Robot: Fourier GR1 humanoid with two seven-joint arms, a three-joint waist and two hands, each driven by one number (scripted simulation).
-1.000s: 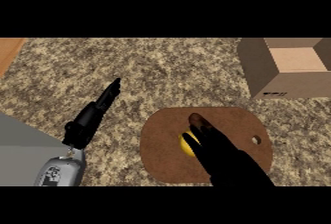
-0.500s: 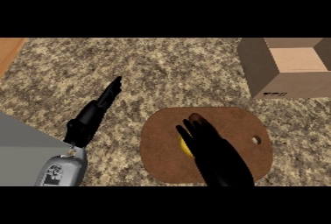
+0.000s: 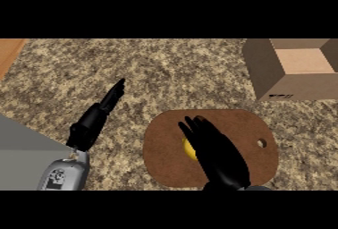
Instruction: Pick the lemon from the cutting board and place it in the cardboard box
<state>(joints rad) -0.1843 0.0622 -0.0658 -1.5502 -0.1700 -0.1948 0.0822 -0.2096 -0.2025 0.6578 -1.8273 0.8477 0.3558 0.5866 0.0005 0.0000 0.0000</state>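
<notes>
The lemon (image 3: 189,148) lies on the board (image 3: 165,147), lower centre of the frame, mostly hidden under the right hand (image 3: 214,152), whose fingers extend straight over it, not clenched. The left hand (image 3: 99,117) rests released at centre left. The box (image 3: 293,67) stands open at upper right.

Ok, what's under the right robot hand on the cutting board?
A yellow lemon lies on the brown wooden cutting board, with only its left edge showing. The black right robot hand covers the rest, so contact cannot be seen.
</notes>
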